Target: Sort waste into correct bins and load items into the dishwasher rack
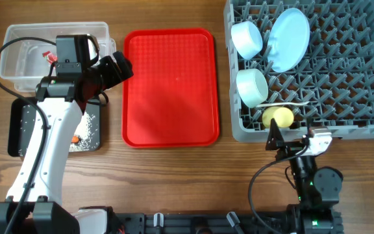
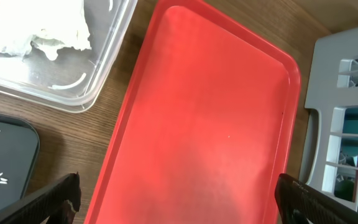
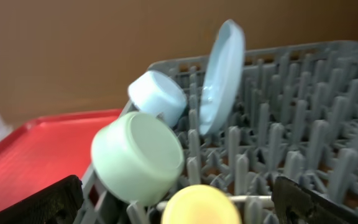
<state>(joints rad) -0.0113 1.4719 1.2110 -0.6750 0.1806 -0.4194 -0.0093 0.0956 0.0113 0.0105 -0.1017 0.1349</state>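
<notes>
Grey pegged plastic rack point(image 1: 356, 84), round plate point(image 1: 288, 39) on edge, left end effector point(image 2: 176, 194) and right end effector point(image 3: 176, 194) wide, empty.

No text, label, brand, number or sign can be read in any of the views. The red-and-white snack wrapper point(image 1: 48, 57) lying in the clear plastic rectangular tub point(image 1: 54, 26) shows only patches of colour. In the overhead view it is too small to make out any lettering, and in the left wrist view it is cut off at the picture's edge.
</notes>
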